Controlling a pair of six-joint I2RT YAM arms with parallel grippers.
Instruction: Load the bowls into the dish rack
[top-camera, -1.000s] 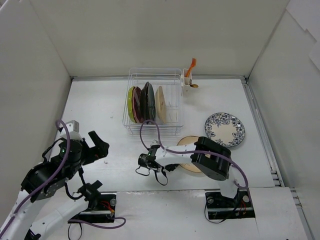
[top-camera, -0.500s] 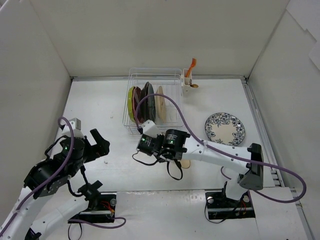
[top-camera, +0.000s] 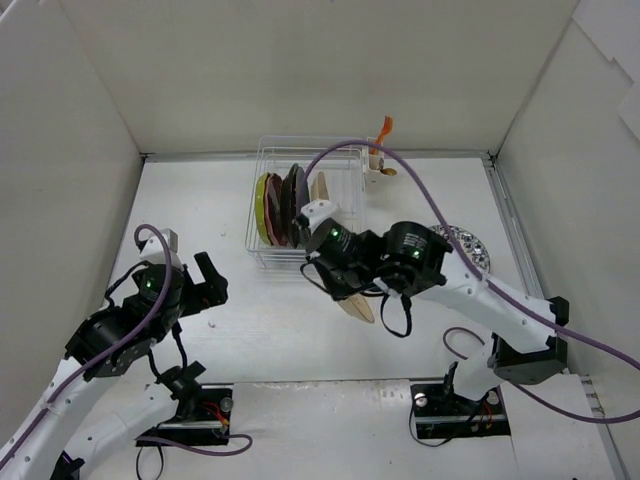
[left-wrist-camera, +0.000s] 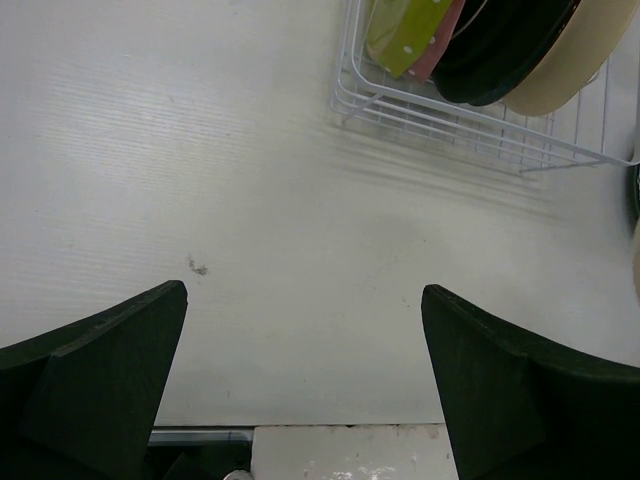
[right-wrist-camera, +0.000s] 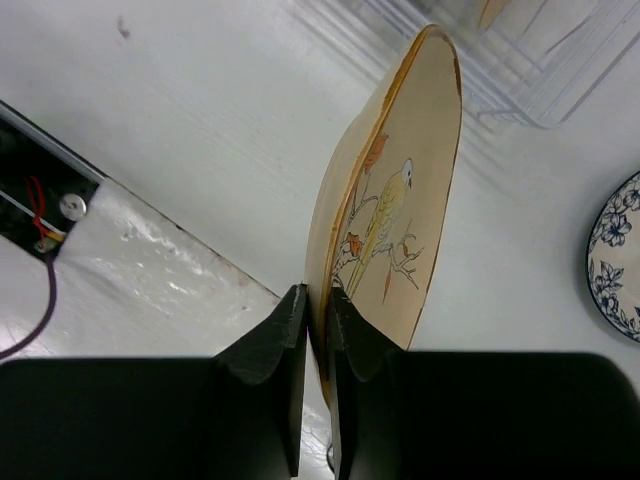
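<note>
Your right hand (right-wrist-camera: 318, 300) is the one that counts here. It is clamped shut on the rim of the bird dish (right-wrist-camera: 395, 200) and holds it on edge above the bench (top-camera: 200, 220), in the middle, just in front of the rack (left-wrist-camera: 450, 128).

From that hand the rack lies straight ahead, toward the far edge of the bench. The wrist view shows the top edge of the dish pointing toward the rack's near rail but short of it.

Five bowls stand on edge in the rack, from left to right: green (top-camera: 261, 205), pink (top-camera: 273, 210), two dark ones and cream (top-camera: 321, 190). I judge the free slots to be on the right-hand side, past the cream bowl, so that is where you should aim.

The racked bowls run from the near edge to the far edge. From above, the held dish looks skewed from that line, so I expect you will need to turn the wrist before lowering it. How far is hard to tell.

Your left hand (left-wrist-camera: 303, 295) is wide open and holding nothing. It sits near the left near corner, well apart from the rack, so the right arm is clearly the nearer one.

The floral dish (right-wrist-camera: 620, 260) lies flat toward the right edge, not yet loaded.
</note>
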